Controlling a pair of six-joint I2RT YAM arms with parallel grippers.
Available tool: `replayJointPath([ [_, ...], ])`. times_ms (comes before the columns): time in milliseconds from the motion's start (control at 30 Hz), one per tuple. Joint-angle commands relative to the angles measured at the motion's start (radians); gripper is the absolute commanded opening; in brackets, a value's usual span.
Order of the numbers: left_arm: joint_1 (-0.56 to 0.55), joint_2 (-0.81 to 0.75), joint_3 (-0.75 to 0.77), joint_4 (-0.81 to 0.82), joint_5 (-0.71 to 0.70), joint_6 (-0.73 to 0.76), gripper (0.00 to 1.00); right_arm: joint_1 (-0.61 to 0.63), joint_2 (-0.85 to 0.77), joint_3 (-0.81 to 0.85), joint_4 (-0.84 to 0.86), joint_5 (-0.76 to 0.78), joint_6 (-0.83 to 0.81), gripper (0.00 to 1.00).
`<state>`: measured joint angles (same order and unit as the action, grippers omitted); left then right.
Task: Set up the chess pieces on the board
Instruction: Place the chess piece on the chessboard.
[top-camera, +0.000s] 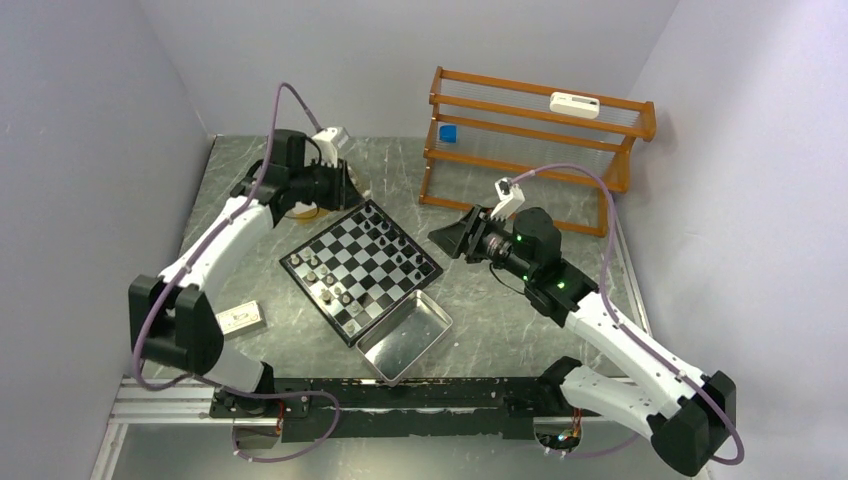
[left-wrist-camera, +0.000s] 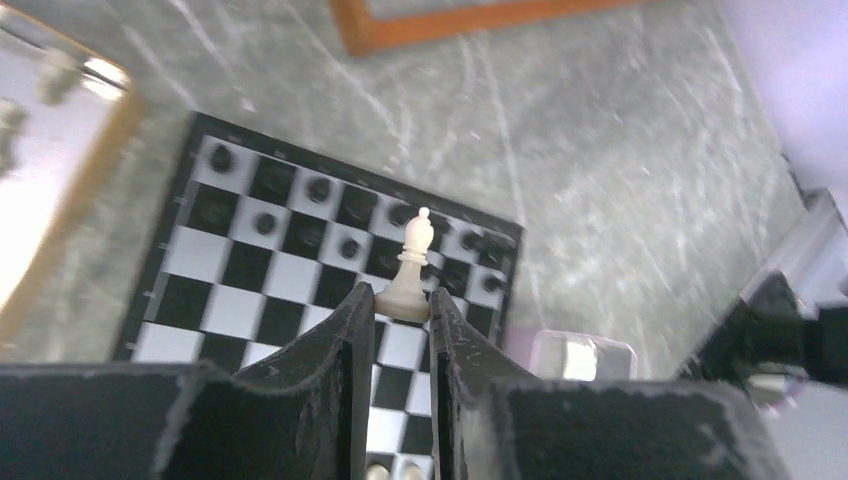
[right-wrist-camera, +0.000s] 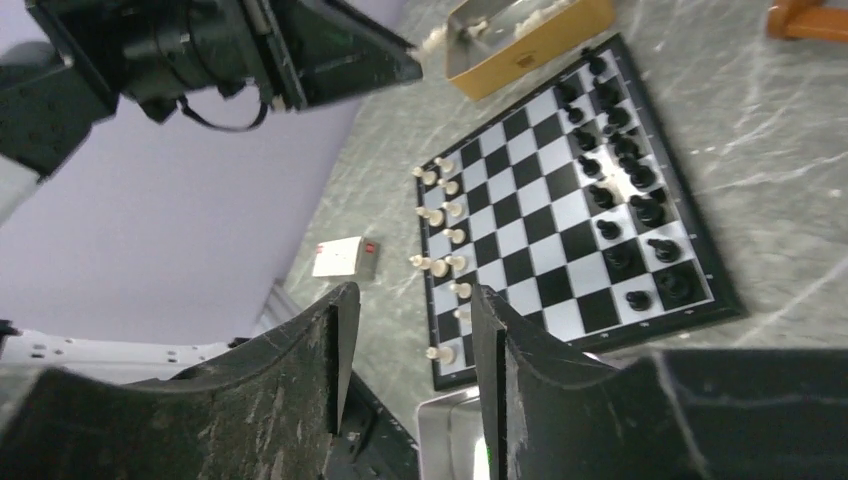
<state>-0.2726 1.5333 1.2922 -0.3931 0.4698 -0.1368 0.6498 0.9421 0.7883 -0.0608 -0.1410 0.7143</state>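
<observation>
The grey marbled surface (top-camera: 500, 330) before me is carrying a chessboard (top-camera: 361, 270) in its middle. A metal tray (top-camera: 405, 336) is lying just beside the board's near edge. A gold box (right-wrist-camera: 530, 55) is sitting near its far-left side, a wooden rack (top-camera: 535, 150) is standing at my far right, and a small pale box (top-camera: 241, 318) is lying to my near left.

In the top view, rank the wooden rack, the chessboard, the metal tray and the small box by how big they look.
Largest to smallest:
1. rack
2. board
3. tray
4. small box
The rack stands farthest from the camera and still looks largest.
</observation>
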Motion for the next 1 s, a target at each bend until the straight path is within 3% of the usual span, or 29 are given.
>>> replayJointPath([
  [0,-0.052,-0.133,-0.107,0.005,0.152,-0.028,0.21,-0.033,0.032,-0.044,0.189,-0.169,0.101,0.46],
  [267,-0.119,-0.294,-0.253,0.052,0.241,-0.044,0.21,-0.036,0.139,-0.043,0.278,-0.272,0.163,0.45],
  [400,-0.130,-0.334,-0.294,0.073,0.277,-0.044,0.21,-0.036,0.213,-0.027,0.307,-0.333,0.197,0.52],
  [633,-0.147,-0.346,-0.331,0.094,0.320,-0.042,0.21,-0.035,0.299,-0.023,0.408,-0.428,0.246,0.54],
  [967,-0.179,-0.361,-0.361,0.100,0.329,-0.027,0.21,-0.017,0.386,0.009,0.417,-0.473,0.248,0.51],
])
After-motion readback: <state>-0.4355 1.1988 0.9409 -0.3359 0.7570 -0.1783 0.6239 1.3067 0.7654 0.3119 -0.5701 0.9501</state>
